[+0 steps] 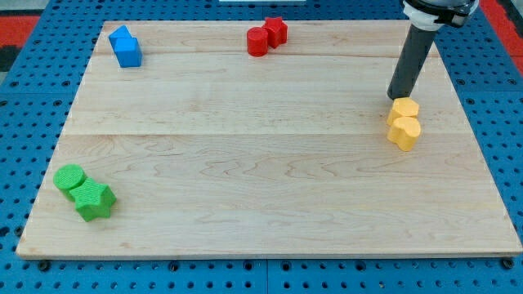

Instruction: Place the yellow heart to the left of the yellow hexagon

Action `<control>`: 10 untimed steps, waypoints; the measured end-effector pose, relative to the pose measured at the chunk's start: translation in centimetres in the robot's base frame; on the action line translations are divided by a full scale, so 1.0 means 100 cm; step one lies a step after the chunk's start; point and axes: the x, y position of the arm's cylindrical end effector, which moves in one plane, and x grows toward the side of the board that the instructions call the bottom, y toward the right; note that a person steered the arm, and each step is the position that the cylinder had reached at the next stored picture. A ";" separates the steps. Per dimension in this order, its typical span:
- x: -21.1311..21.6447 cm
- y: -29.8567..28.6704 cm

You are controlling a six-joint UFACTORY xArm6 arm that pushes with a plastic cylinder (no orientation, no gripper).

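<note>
Pale wooden planks are making up the board [245, 163], which is lying on a blue perforated table [33, 98], with red perforated panels [16, 24] showing at the view's top corners.

Going from the view's left: a green cylinder [69, 177] and a green star [95, 200] are sitting touching each other near the bottom left corner. Near the top left corner two blue blocks [126, 46] are pressing together; their exact shapes are hard to tell. Near the middle of the top edge a red cylinder [257, 41] is touching a red star [276, 31] on its right.

At the view's right the yellow hexagon [404, 107] and the yellow heart [404, 132] are sitting in contact, the heart just below the hexagon, toward the view's bottom, not to its left.

My tip [397, 97] is resting at the hexagon's upper left edge, seemingly touching it, the dark rod [411, 61] slanting up toward the view's top right. No gripper is fitted, so nothing is being grasped. No containers are showing on the board.
</note>
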 end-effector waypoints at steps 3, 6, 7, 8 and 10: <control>-0.009 0.004; 0.073 0.041; 0.067 -0.036; 0.075 -0.033; 0.105 -0.061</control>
